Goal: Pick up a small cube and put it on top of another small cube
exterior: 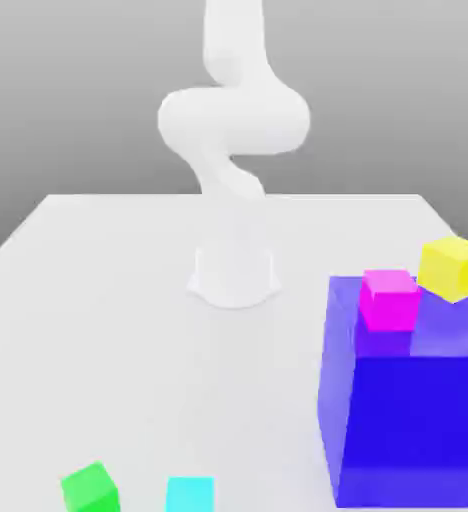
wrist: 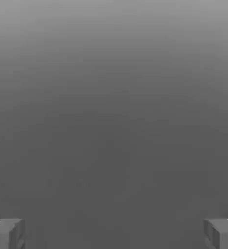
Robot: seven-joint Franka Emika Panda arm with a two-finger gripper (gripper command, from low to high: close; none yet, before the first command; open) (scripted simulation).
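In the exterior view, a small green cube [exterior: 89, 488] and a small cyan cube [exterior: 190, 494] lie on the white table [exterior: 108, 300] near its front edge, a short gap apart. A small magenta cube [exterior: 389, 298] rests on top of a large blue block [exterior: 408, 420]. A small yellow cube [exterior: 454, 267] is at that block's far right corner; whether it rests on the block or behind it I cannot tell. In the hand view my gripper [wrist: 114, 234] is open, its grey fingertips [wrist: 6, 233] wide apart with only a plain grey background between them.
The white arm's base [exterior: 234, 272] stands at the table's middle, and the arm [exterior: 233, 110] climbs out of the exterior view's top. The large blue block fills the front corner on the exterior view's right.
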